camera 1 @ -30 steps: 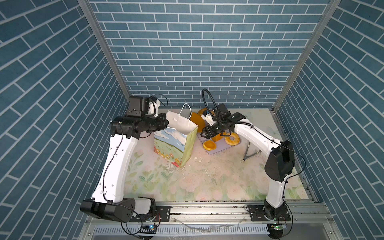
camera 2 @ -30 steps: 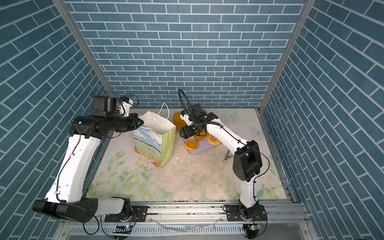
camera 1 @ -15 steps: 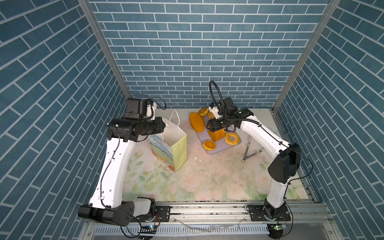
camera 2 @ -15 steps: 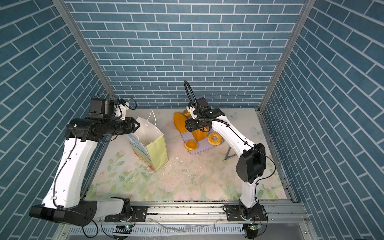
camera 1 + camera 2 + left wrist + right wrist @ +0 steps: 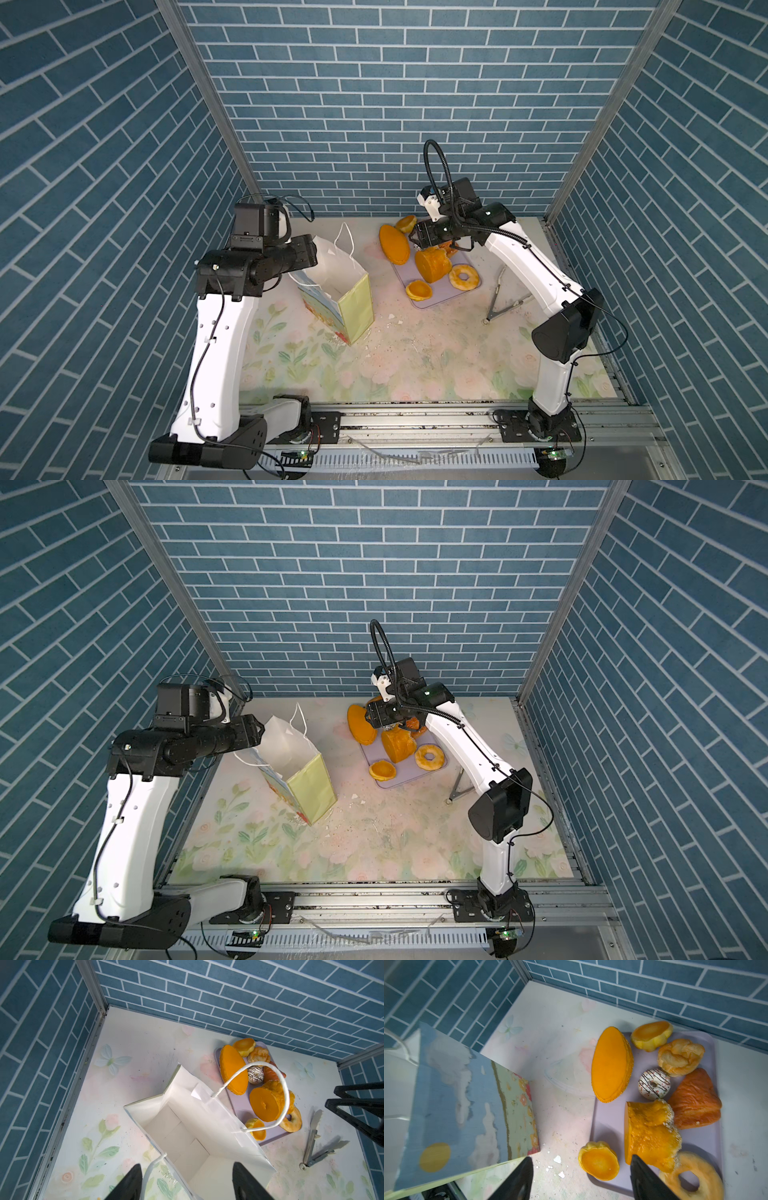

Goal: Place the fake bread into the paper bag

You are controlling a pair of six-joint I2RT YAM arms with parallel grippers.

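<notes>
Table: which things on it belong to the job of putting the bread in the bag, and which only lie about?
Job: paper bag, oval loaf, cylinder loaf, ring doughnut, croissant, iced mini doughnut, front fluted bun, back fluted bun, puffy bun.
Lying about: lavender tray, metal tongs, white crumbs.

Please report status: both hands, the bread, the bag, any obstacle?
Left hand open over bag. Right hand open over bread. Bag empty. Nothing blocks it.
</notes>
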